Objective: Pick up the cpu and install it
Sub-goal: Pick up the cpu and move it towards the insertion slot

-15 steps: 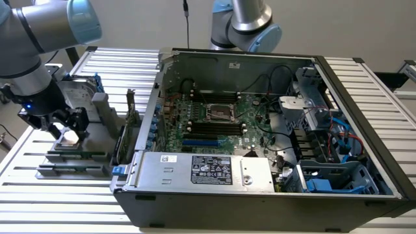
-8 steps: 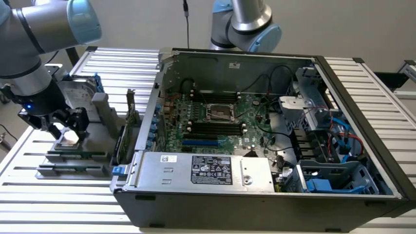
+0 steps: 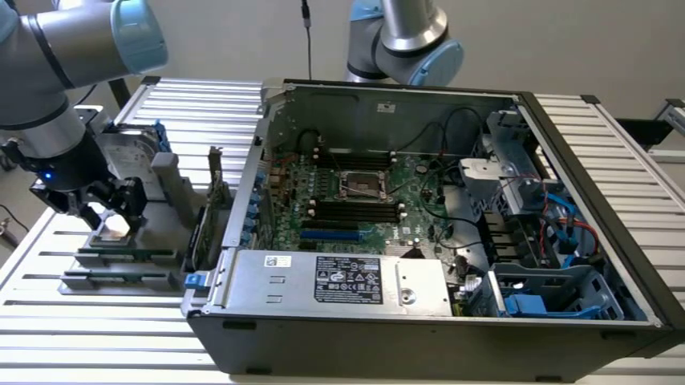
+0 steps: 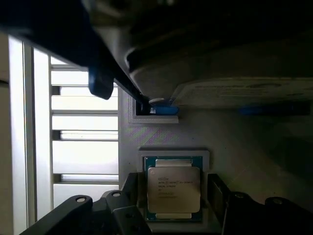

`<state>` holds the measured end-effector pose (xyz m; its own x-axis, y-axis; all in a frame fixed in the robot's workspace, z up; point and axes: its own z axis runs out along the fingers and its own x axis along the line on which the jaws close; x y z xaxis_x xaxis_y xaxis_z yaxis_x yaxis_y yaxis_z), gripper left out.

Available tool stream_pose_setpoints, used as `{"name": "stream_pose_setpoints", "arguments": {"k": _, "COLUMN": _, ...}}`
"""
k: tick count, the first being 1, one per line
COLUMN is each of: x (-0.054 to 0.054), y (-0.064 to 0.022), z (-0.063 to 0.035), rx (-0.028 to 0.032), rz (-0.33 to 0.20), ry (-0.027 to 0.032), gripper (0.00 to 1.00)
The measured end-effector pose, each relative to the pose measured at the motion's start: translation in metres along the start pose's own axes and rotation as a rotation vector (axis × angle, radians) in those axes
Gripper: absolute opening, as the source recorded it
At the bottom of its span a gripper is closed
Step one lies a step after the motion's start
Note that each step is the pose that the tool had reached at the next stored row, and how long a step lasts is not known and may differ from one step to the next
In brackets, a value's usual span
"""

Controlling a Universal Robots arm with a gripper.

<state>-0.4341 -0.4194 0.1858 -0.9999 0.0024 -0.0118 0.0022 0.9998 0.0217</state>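
cpu (image 4: 173, 188) lies flat, metal lid up, in a pale recessed holder (image 4: 142, 159) on the slatted tabletop (image 3: 107, 321), on the exterior view's left of the open computer case (image 3: 599, 168). The tool (image 3: 111, 212) hangs right over it with jaws wide open; in the wrist view the dark fingers (image 4: 131, 196) stand on either side of the chip, with a gap showing on both sides, so nothing is gripped. Handling guess: light, rigid, thin and low in its recess, with a smooth metal top that is likely slippery, so there is little edge to catch. The best hold looks to be the two opposite side edges of the green board or lid, kept level. The underside contacts are probably fragile, so squeeze gently and avoid tilt or scraping against the holder wall. Hard to tell: the chip's underside is hidden, its depth in the recess is unclear, and the fingertips are dark and cut off at the frame edge. In the exterior view the tool covers only part of the chip. The socket (image 3: 364, 186) on the board inside the case is visible, but whether its retention frame is open can't be made out. A large grey hard drive (image 4: 234, 93) with blue clips sits shadowed beyond the holder.
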Motion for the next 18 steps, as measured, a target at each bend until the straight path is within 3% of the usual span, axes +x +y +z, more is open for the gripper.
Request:
{"name": "stream_pose_setpoints", "arguments": {"k": 11, "x": 0.0, "y": 0.0, "z": 0.0, "rx": 0.0, "rz": 0.0, "ry": 0.0001, "gripper": 0.68}}
{"name": "stream_pose_setpoints", "arguments": {"k": 13, "x": 0.0, "y": 0.0, "z": 0.0, "rx": 0.0, "rz": 0.0, "ry": 0.0, "gripper": 0.65}}
{"name": "stream_pose_setpoints", "arguments": {"k": 14, "x": 0.0, "y": 0.0, "z": 0.0, "rx": 0.0, "rz": 0.0, "ry": 0.0001, "gripper": 0.59}}
{"name": "stream_pose_setpoints", "arguments": {"k": 18, "x": 0.0, "y": 0.0, "z": 0.0, "rx": 0.0, "rz": 0.0, "ry": 0.0, "gripper": 0.59}}
